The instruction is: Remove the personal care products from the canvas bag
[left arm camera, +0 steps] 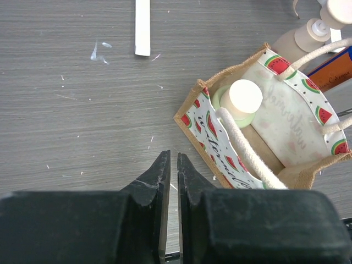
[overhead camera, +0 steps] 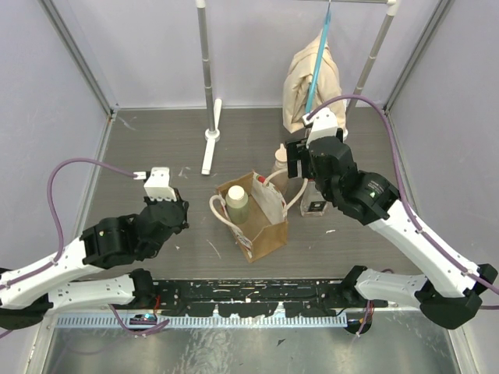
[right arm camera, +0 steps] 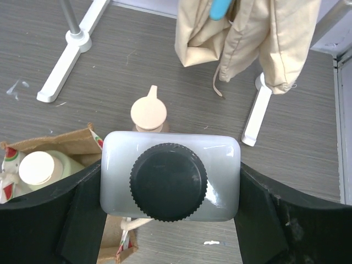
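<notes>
The canvas bag (overhead camera: pixel 265 230) stands open mid-table, with a watermelon-print lining (left arm camera: pixel 291 121) and cream rope handles. A cream-capped bottle (overhead camera: pixel 237 201) stands inside it and also shows in the left wrist view (left arm camera: pixel 245 97). My right gripper (right arm camera: pixel 170 190) is shut on the white bottle with the dark grey cap (right arm camera: pixel 165 148), just right of the bag (overhead camera: pixel 314 202). The beige pump-top bottle (overhead camera: pixel 280 158) stands on the table behind the bag. A blue and orange item (left arm camera: pixel 336 70) shows past the bag's far side. My left gripper (left arm camera: pixel 171 160) is shut and empty, left of the bag.
A beige draped cloth on a blue hanger (overhead camera: pixel 312 78) hangs from a rack at the back right. The rack's white feet (overhead camera: pixel 210 140) and poles stand at the back. Enclosure walls close in the left, right and back sides.
</notes>
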